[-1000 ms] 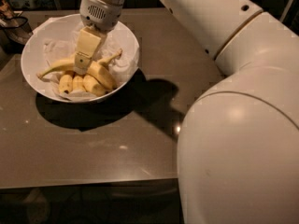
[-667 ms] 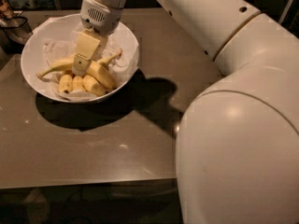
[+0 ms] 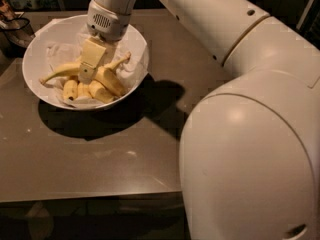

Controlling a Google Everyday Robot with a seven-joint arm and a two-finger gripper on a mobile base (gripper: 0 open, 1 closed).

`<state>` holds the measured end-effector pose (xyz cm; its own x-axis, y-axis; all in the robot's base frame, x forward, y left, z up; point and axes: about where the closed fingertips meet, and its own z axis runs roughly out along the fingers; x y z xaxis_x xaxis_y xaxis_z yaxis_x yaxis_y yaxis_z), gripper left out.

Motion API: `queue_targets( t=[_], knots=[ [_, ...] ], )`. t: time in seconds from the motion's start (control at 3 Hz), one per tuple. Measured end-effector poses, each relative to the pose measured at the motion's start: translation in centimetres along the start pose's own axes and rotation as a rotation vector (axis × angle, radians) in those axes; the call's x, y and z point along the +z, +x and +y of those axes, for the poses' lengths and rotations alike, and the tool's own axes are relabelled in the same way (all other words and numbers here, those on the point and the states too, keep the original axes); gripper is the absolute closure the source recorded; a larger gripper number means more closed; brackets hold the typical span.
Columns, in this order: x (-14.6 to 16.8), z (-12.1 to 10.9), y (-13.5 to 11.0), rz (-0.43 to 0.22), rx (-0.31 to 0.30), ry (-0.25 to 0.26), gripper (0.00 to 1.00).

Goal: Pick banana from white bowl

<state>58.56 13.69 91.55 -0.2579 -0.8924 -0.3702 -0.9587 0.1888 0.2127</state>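
Gripper is low inside the bowl, tip at the long banana mid-length. Open or clamped, can't tell. Banana lies in the bowl, touching the short bananas. Grab its middle, lift straight up, don't snag the paper.

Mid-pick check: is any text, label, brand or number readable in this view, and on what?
None: no word, number or sign can be read.
The pincer, down in the white bowl at the banana, shows no marking.
The vent grille on the wrist is slots only, not lettering.
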Motion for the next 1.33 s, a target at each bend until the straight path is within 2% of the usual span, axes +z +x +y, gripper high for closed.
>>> queue_targets(
  t=[0.33, 1.33],
  knots=[
    [0.5, -0.4, 0.3, 0.007, 0.025, -0.008, 0.28],
    [2.2, -1.4, 1.0, 0.026, 0.063, -0.041, 0.27]
  ],
)
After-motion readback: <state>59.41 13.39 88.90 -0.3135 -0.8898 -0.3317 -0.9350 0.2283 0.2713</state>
